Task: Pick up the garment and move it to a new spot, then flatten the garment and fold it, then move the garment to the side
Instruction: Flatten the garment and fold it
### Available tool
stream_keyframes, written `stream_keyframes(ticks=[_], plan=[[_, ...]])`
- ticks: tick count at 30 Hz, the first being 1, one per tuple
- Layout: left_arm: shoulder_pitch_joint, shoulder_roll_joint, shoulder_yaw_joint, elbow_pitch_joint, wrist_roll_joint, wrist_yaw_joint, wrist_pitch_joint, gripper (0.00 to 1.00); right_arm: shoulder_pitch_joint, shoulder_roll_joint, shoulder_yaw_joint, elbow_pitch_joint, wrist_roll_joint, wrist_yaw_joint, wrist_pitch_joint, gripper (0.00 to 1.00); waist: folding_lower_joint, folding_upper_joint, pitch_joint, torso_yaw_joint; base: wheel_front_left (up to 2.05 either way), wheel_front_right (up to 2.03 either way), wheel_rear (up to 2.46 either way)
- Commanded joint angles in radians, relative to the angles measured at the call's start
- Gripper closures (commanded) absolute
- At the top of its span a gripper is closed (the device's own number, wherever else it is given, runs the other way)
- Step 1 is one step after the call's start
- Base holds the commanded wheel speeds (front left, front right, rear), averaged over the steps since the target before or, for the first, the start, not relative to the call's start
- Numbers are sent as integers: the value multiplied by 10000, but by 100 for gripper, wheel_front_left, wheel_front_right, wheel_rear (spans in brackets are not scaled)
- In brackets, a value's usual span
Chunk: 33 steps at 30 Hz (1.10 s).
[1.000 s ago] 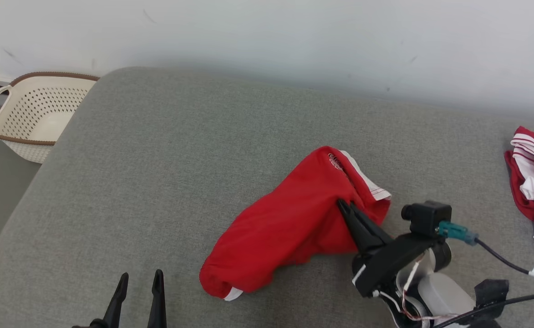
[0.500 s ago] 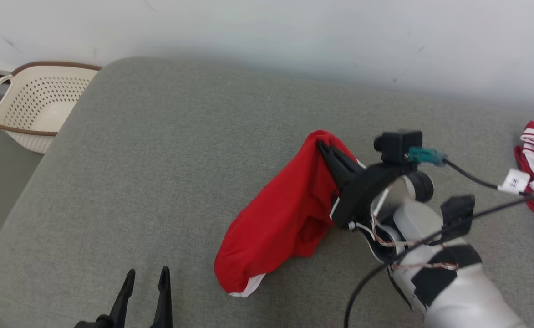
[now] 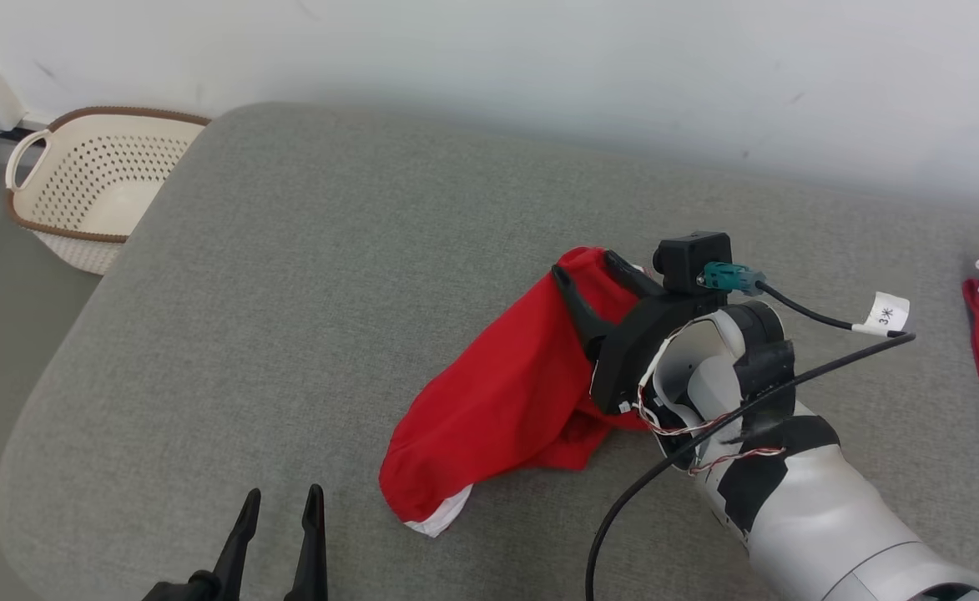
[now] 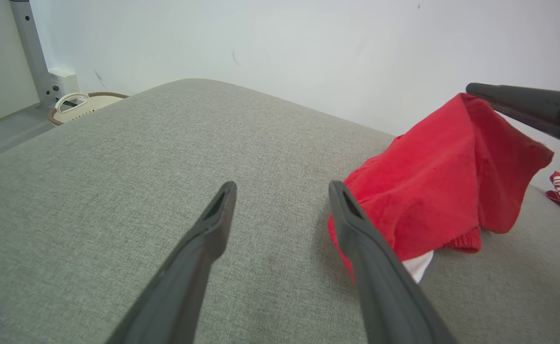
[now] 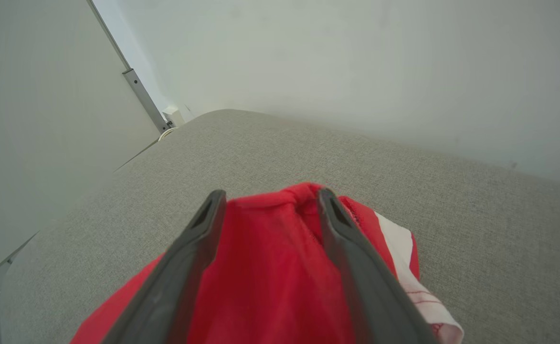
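R fingers (image 5: 191, 243) apart at red garment (image 3: 497, 401) (L fingers (image 4: 198, 258) too)

Head view down over cloth-covered table; wrist views low, close on shared garment (image 3: 506, 392)

Pale grey forearm (image 3: 814, 517), black right claw (image 3: 585, 265), black cables (image 3: 623, 517).
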Motion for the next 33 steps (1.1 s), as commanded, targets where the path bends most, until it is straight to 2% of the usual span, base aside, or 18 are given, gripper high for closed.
stream_keyframes(ticks=[1,7,10,15,19,23,29,33], plan=[[208,1,42,18,-70,-3,-40,0,175,-43,163,-29,293,6,-81,0,-1,0,-124,-152,0,0,0],[373,1,158,-83,41,12,-40,0,794,-635,516,-1261,1149,6,-689,0,-1,0,-267,-521,0,0,0],[422,3,205,-96,59,3,-40,0,1138,-860,663,-1754,1531,6,-563,0,-1,0,-274,-669,0,0,0],[364,1,188,-95,100,-39,-40,0,1803,-1648,328,-2901,1685,6,-1042,0,-1,0,-308,-833,0,0,0],[473,-1,252,-96,133,-72,-40,0,2590,-2124,-452,-3722,1035,6,-1279,0,-1,0,-357,-989,0,0,0],[590,-1,307,-85,148,-80,-40,0,3650,-2118,-1692,-4809,124,6,-1316,0,-1,0,-368,-1175,0,0,0],[538,1,307,29,144,-158,-40,0,5471,-1615,-3553,-6655,-1757,6,-1315,0,-1,0,-313,-1403,0,0,0],[510,1,275,128,94,-173,-40,0,6527,-1221,-4413,-7549,-2779,6,-1315,0,-1,0,-266,-1517,0,0,0]])
